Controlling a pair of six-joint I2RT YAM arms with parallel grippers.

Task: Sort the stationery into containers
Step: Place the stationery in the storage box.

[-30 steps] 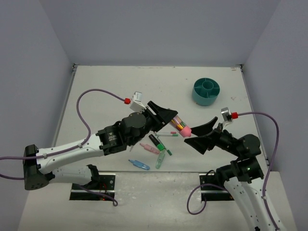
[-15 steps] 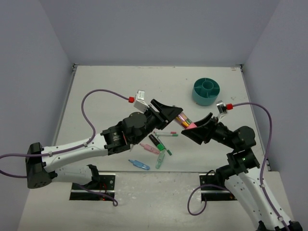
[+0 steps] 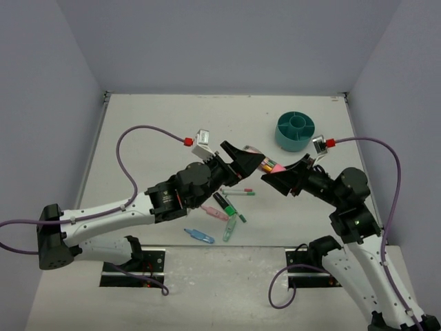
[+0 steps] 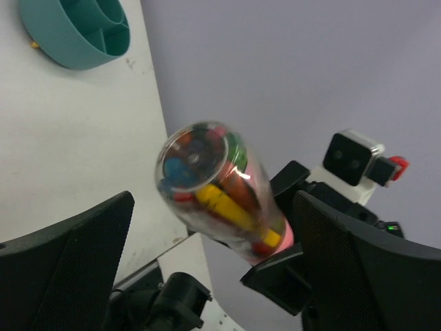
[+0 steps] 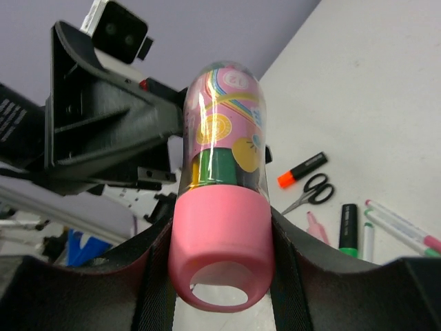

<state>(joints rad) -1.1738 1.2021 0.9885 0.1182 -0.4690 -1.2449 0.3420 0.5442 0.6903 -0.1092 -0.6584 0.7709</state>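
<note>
A clear tube with a pink cap point(image 3: 266, 165), packed with coloured pieces, hangs in the air between the two arms. My right gripper point(image 3: 275, 174) is shut on its pink cap end point(image 5: 222, 241), one finger on each side. My left gripper point(image 4: 212, 207) is open, its fingers point(image 4: 76, 255) wide apart on either side of the tube point(image 4: 217, 189) without touching it. The teal round organizer point(image 3: 295, 131) stands at the back right, also seen in the left wrist view point(image 4: 76, 31). A green highlighter point(image 3: 222, 203), thin pens point(image 3: 238, 193) and pink point(image 3: 213, 212), blue point(image 3: 198, 235) and green point(image 3: 229, 227) clips lie below.
The right wrist view shows an orange highlighter point(image 5: 303, 169), black-handled scissors point(image 5: 313, 192) and pens point(image 5: 400, 227) on the table under the tube. Purple cables arc over both arms. The table's walls close in the back and sides.
My left gripper has opened and let go of the tube. My right gripper came in and shut on its pink cap. The tube shifted a little up and right.
</note>
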